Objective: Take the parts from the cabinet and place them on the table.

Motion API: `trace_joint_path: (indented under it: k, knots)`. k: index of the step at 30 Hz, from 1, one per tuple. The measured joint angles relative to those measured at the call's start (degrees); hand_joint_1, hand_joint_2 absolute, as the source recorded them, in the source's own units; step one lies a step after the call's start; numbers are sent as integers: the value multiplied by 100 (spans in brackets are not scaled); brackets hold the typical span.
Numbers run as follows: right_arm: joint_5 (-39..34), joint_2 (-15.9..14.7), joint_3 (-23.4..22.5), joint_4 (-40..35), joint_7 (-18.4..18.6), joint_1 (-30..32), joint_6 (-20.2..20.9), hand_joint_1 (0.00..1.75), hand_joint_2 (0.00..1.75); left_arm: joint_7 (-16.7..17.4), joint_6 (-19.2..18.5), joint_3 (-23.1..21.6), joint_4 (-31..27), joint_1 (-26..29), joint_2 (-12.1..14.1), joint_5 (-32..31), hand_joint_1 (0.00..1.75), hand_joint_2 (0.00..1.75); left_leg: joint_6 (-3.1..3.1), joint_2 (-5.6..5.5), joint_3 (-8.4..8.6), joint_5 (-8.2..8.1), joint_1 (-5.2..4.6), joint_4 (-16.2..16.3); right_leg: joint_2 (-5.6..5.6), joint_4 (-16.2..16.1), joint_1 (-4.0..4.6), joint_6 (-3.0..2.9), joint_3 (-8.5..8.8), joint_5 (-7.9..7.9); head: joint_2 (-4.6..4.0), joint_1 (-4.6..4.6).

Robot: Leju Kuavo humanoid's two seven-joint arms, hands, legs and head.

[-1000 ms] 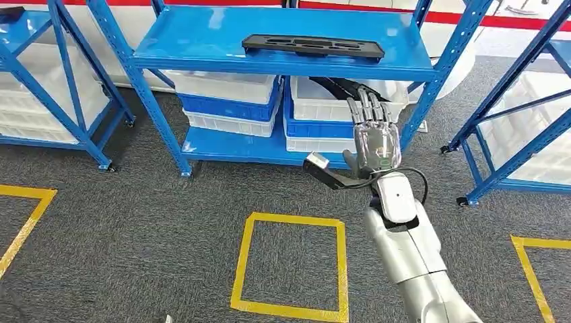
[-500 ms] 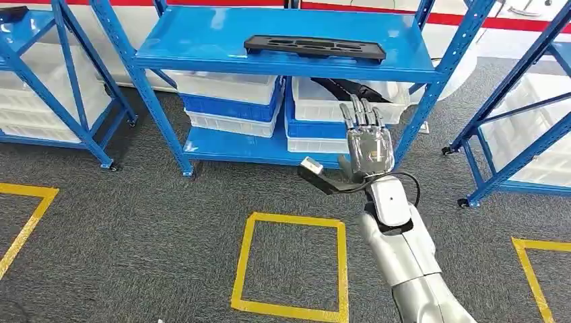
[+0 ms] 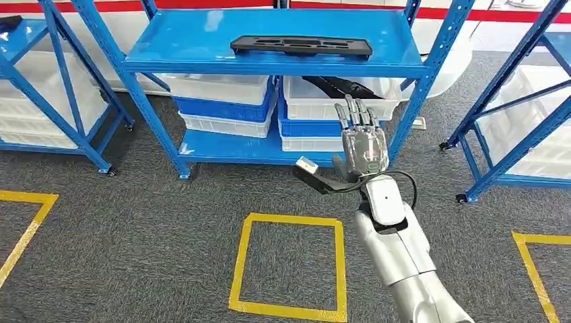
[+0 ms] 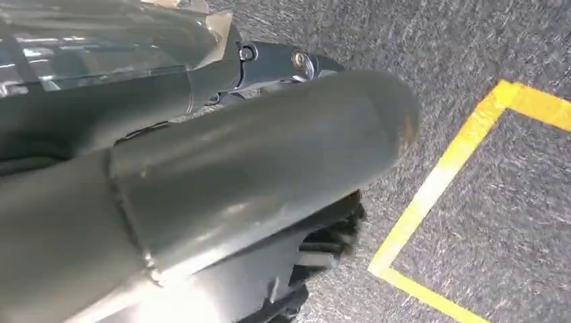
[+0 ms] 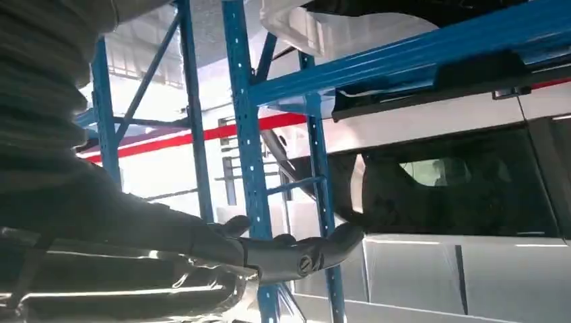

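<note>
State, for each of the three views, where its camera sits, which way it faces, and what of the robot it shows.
Head view: high on the body, looking forward and down at the blue rack and carpet; shows the raised right robot hand.
Left wrist view: behind the left robot hand, facing the carpet and yellow tape.
Right wrist view: behind the right robot hand, facing up through the rack.
Head and right wrist views share the rack.

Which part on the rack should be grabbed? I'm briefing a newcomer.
Find the blue shelving rack facing the robot and look at its top shelf. The long flat black part lies there, alone and uncrated, unlike the black parts inside the white bin below.
</note>
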Motion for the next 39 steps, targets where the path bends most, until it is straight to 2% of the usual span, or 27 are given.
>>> trace_joint_path:
  k: [1,2,4,6,7,8,10,11,12,13,14,16,17,18,20,21,22,24,26,27,28,29,31,32,36,37,39]
  knots:
    - [2,4,0,-2,0,-7,0,0,175,2,0,4,0,-2,0,0,0,0,20,0,247,194,2,-464,2,-3,-3,2,6,0,0,-6]
    - [2,7,0,-2,0,-20,-2,0,175,11,-2,7,0,-11,0,0,0,0,27,-10,360,119,-34,-674,4,4,40,23,-13,-2,0,-11]
    - [2,4,2,-2,0,-30,-2,0,175,28,-2,17,0,-6,-2,2,0,0,81,-16,314,107,-71,-681,1,-8,38,86,-43,16,0,-4]
    - [2,7,2,-2,0,-28,-2,0,175,35,-2,24,0,4,-7,24,0,0,183,-21,326,143,-98,-736,1,-73,57,198,-30,42,0,-2]
    - [0,2,2,-9,0,-30,-4,0,175,35,-2,28,0,4,-9,24,0,0,261,-3,372,199,-52,-811,-13,-11,69,221,-88,-13,0,2]
    - [0,-2,4,-9,0,-36,-7,0,175,35,9,33,0,-1,-13,26,0,0,298,-3,375,211,-86,-828,-20,255,68,165,-190,-183,0,2]
    - [0,-4,7,-4,0,-13,-11,0,175,39,59,46,0,-6,-9,37,0,0,350,2,368,213,-117,-827,-18,1207,72,60,-629,-593,0,33]
    - [0,-4,9,-4,0,7,-9,0,175,44,70,46,0,-5,-15,37,0,0,368,0,361,212,-136,-824,-17,1644,77,50,-844,-735,0,33]
    - [0,-4,13,0,0,27,-9,0,175,52,90,46,0,-3,-24,39,0,0,370,-4,361,213,-155,-823,-17,1856,100,73,-946,-760,0,37]
    - [0,-11,13,2,2,35,-9,0,175,52,109,46,0,3,-31,39,0,0,372,-14,363,212,-175,-822,-17,1765,112,102,-911,-687,0,37]
    - [0,-17,15,2,2,33,-11,0,175,61,142,48,2,2,-39,44,0,0,373,-28,367,211,-197,-818,-17,1386,129,138,-715,-512,0,42]
    - [0,-15,17,2,2,23,-15,0,175,74,225,68,0,-3,-55,52,0,0,369,-40,379,206,-223,-802,-22,261,150,156,-157,-103,0,39]
    - [0,-15,17,2,4,15,-15,0,175,85,254,87,2,-6,-59,61,0,0,351,-40,352,188,-264,-771,-14,-31,176,110,-26,-45,0,42]
    - [0,-7,22,2,9,15,-17,0,175,101,280,101,2,-5,-63,79,0,0,339,-42,336,170,-275,-749,-22,-39,173,62,-21,-3,0,24]
    - [0,-9,22,4,17,17,-18,0,175,127,286,105,2,5,-72,92,0,0,323,-31,328,179,-250,-755,-20,-34,187,37,-23,7,0,33]
    - [0,-9,22,4,20,10,-18,0,175,131,284,107,2,3,-77,92,0,0,305,-31,328,174,-255,-744,-19,-57,170,2,-17,30,0,31]
    - [0,-7,22,4,22,4,-18,0,175,138,273,111,0,-1,-63,92,0,0,259,-34,307,114,-229,-696,-22,-87,93,-31,10,52,0,35]
    - [0,-2,20,0,33,-8,-17,0,175,142,243,116,0,-2,-70,92,0,0,139,-25,91,-250,-186,-164,-23,-89,84,-56,18,50,0,-7]
    - [0,-2,20,2,35,0,-13,0,175,155,241,122,2,1,-70,92,0,0,45,-19,-360,-660,-98,776,-23,-87,81,-55,13,49,0,-2]
    - [0,-2,20,4,35,6,-13,0,175,157,240,125,2,3,-70,92,0,0,9,-7,-497,-701,-60,1041,-23,-86,71,-54,13,49,0,-2]
    - [0,-2,20,7,35,6,-11,0,175,168,236,127,2,2,-68,90,0,0,-20,0,-494,-595,-28,1001,-21,-84,54,-52,17,48,0,2]
    - [0,-2,20,7,37,6,-11,0,175,173,236,127,2,1,-68,79,0,0,-45,1,-374,-389,-3,718,-17,-83,38,-50,23,47,0,-7]
    - [0,-2,20,2,46,3,-9,0,175,184,236,127,0,-9,-59,41,0,0,-96,4,158,153,57,-350,-8,-83,-12,-18,48,34,0,-7]
    - [0,-4,17,-11,48,3,-7,0,175,192,236,125,0,-17,-63,37,0,0,-122,-8,335,174,74,-699,-7,-83,8,17,43,30,0,-11]
    - [0,-26,9,-28,52,5,35,0,175,236,238,125,0,-38,-63,2,0,0,104,-40,314,140,-61,-722,-2,-147,34,213,23,60,0,-17]
    - [0,-33,4,-44,52,5,35,0,175,238,238,125,0,-40,-59,-11,0,0,189,-38,353,195,-45,-801,-7,-132,64,269,15,38,0,-17]
    - [0,-66,0,-57,52,-1,35,0,175,238,238,127,0,-55,-59,-13,0,0,310,-25,362,221,-73,-828,-19,382,47,183,-235,-254,0,0]
